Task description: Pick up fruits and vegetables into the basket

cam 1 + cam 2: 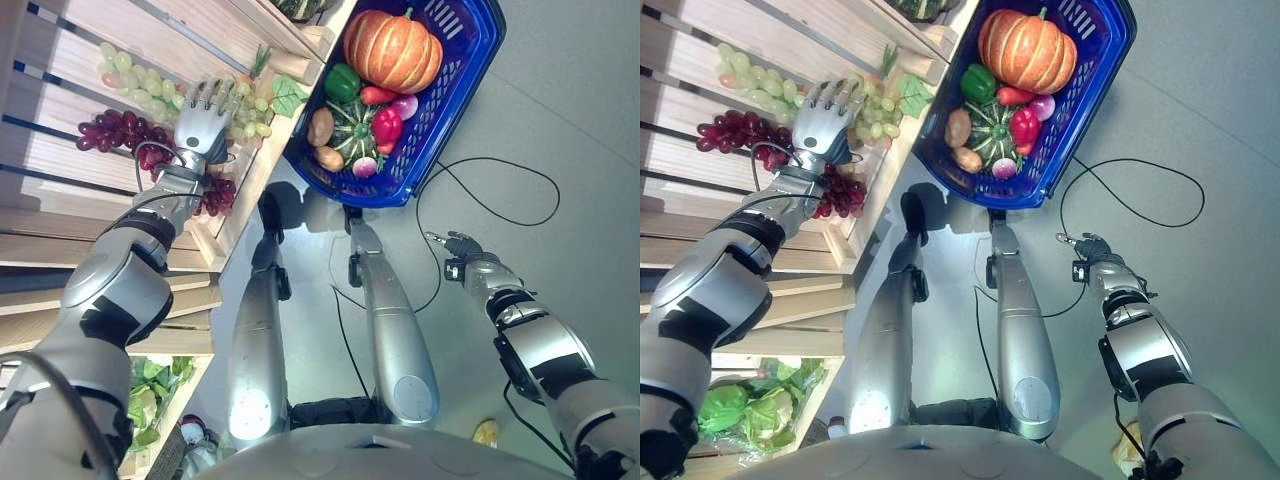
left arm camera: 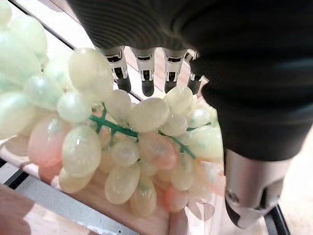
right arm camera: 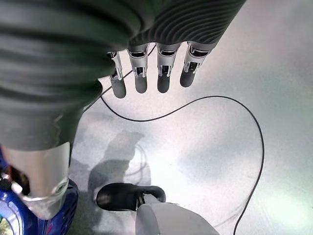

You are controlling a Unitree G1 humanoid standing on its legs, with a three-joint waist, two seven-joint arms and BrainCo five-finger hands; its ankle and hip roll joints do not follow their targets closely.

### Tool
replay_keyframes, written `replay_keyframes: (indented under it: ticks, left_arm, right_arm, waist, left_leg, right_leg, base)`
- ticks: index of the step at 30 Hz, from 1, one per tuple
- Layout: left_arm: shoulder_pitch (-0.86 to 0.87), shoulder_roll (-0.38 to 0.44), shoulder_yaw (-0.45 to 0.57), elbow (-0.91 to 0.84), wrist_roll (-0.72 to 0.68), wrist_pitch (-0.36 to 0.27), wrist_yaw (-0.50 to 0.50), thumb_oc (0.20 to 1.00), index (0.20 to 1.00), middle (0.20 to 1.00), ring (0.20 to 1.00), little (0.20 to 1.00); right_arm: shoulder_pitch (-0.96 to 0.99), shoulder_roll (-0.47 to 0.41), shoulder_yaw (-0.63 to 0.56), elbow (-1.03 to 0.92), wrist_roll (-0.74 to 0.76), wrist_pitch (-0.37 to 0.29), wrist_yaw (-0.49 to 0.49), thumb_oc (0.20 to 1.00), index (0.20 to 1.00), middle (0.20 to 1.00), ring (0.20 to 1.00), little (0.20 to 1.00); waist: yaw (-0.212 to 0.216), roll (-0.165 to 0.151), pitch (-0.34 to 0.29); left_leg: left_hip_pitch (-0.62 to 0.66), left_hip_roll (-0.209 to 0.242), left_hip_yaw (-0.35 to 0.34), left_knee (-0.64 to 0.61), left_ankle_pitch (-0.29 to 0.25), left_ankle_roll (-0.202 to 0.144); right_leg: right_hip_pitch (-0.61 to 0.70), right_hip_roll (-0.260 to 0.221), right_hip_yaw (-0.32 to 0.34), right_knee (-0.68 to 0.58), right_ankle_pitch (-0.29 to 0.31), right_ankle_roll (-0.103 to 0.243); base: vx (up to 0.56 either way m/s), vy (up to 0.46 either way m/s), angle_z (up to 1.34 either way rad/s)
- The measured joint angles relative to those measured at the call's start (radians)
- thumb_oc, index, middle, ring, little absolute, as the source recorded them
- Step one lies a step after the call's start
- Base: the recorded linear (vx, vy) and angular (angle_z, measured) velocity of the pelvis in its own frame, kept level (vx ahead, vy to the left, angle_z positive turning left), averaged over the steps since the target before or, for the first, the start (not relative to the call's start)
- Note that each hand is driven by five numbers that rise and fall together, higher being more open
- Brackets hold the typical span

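- Two bunches of grapes lay on the wooden shelf (image 1: 60,190) from where I was watching: one pale green bunch (image 1: 140,80) and one dark red bunch (image 1: 115,130), the red one nearer the shelf's front lip.
- One blue basket (image 1: 470,60) stood on the floor just beside the shelf's edge.
- In the basket I counted one orange pumpkin (image 1: 392,50), one green pepper (image 1: 342,82), one red pepper (image 1: 386,126), one striped green squash (image 1: 352,128) and two brown potatoes (image 1: 321,127); a few smaller red and pink pieces lay among them that I could not name.
- One green leaf (image 1: 288,97) lay at the shelf's edge between the green grapes and the basket.
- My left hand (image 1: 205,118) was over the green grapes with its fingers (image 2: 146,73) straight and spread above the bunch, the thumb apart, nothing gripped.
- My right hand (image 1: 1092,247) hung over the bare floor, well apart from the basket, its fingers (image 3: 141,73) straight and relaxed, holding nothing.
- One lower shelf held leafy green vegetables (image 1: 745,405).
- One yellow thing (image 1: 486,432) lay on the floor near my right arm; I could not tell what it was.
- Underfoot was a smooth grey floor (image 1: 570,120); the shelving was light slatted wood.
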State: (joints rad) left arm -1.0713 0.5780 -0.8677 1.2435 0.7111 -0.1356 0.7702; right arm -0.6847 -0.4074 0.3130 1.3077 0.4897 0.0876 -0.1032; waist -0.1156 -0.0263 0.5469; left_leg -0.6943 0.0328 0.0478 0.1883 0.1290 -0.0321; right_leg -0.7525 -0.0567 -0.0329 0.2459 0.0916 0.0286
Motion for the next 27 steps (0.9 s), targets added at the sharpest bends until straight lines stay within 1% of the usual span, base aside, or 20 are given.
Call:
replay_keyframes:
  ticks: [12,18,27]
  left_arm:
    - [-0.037,-0.012,-0.001,0.008,-0.001,-0.002,-0.020,1.000,1.000,1.000,1.000,1.000]
    - [-0.060,-0.014,-0.001,0.028,-0.001,0.001,-0.022,1.000,1.000,1.000,1.000,1.000]
    - [-0.081,-0.014,-0.001,0.047,-0.002,0.007,-0.018,1.000,1.000,1.000,1.000,1.000]
  right_arm:
    - [-0.026,0.001,0.015,0.000,0.001,0.000,0.000,1.000,1.000,1.000,1.000,1.000]
    - [-0.037,0.001,0.016,0.000,0.001,-0.002,0.000,1.000,1.000,1.000,1.000,1.000]
    - [-0.038,0.001,0.018,0.000,0.002,-0.005,0.000,1.000,1.000,1.000,1.000,1.000]
  waist:
    - [-0.005,-0.008,-0.002]
    - [-0.007,-0.021,-0.001]
    - [-0.008,-0.022,-0.001]
  left_leg:
    - [-0.030,0.000,0.002,0.028,-0.013,-0.005]
    - [-0.049,0.001,0.004,0.036,-0.015,-0.004]
    - [-0.056,0.000,0.011,0.037,-0.016,0.002]
  right_leg:
    - [-0.026,0.001,0.007,0.015,0.000,0.000]
    - [-0.045,0.001,0.011,0.019,0.000,0.000]
    - [-0.054,0.001,0.018,0.018,0.000,0.000]
  base:
    - [0.00,0.000,0.00]
    - [0.00,0.000,0.00]
    - [0.00,0.000,0.00]
